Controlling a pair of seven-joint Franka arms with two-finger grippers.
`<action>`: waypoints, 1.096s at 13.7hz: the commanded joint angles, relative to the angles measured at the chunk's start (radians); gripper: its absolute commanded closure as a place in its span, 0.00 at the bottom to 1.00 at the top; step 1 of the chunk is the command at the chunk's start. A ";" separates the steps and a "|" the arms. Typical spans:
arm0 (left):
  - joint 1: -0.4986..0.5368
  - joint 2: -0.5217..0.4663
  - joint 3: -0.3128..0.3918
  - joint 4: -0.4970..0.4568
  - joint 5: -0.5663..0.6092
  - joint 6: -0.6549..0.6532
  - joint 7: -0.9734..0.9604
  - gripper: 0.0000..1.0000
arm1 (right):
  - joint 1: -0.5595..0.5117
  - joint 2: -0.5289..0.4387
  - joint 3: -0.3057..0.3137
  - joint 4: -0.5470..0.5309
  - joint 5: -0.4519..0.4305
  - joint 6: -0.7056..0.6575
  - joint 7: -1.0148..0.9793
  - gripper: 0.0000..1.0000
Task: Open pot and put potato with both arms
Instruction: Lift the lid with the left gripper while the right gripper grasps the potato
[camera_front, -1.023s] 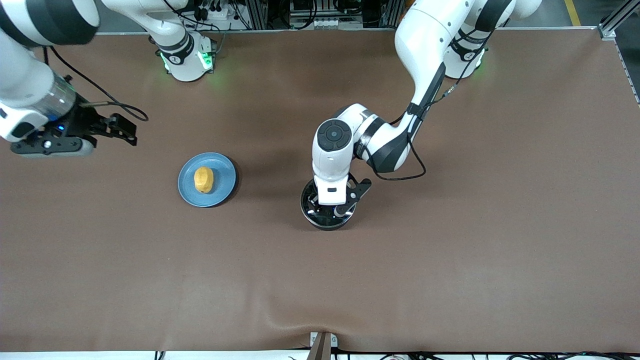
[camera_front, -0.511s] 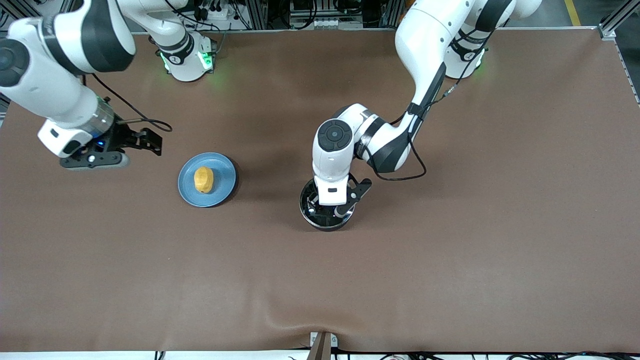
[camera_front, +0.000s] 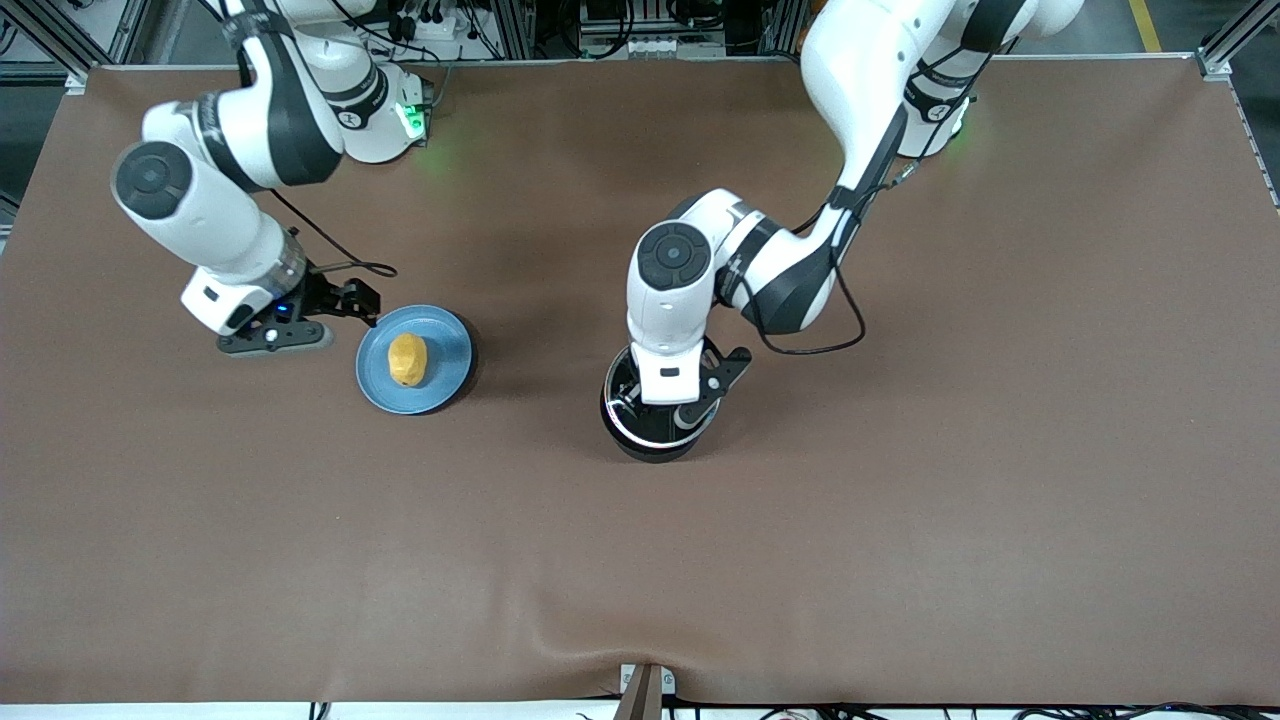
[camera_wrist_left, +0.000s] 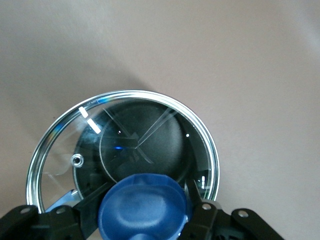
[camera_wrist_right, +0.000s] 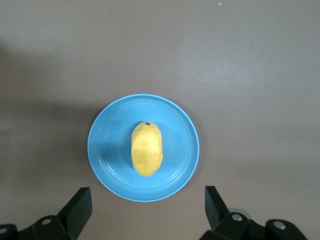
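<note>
Potato (camera_front: 407, 359) lay on plate (camera_front: 445, 388), toward right arm's end. Pot (camera_front: 654, 444) stood well apart toward left arm's end, slightly nearer front camera, lid (camera_wrist_left: 55, 145) over it.

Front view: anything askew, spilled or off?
Nothing stands out. The potato lies whole in the middle of the blue plate. The left gripper grips the glass lid's knob over the pot; the right gripper hangs open beside the plate.

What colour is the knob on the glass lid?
Blue; the knob shows best in the left wrist view.
</note>
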 joint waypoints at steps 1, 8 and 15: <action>0.038 -0.089 0.002 -0.012 -0.034 -0.044 0.036 1.00 | 0.010 0.031 0.002 -0.014 0.002 0.036 0.014 0.00; 0.207 -0.226 0.000 -0.110 -0.054 -0.170 0.384 1.00 | 0.034 0.129 0.002 -0.086 0.003 0.205 0.014 0.00; 0.436 -0.324 -0.003 -0.346 -0.099 -0.129 0.830 1.00 | 0.036 0.247 0.002 -0.138 0.003 0.406 0.014 0.00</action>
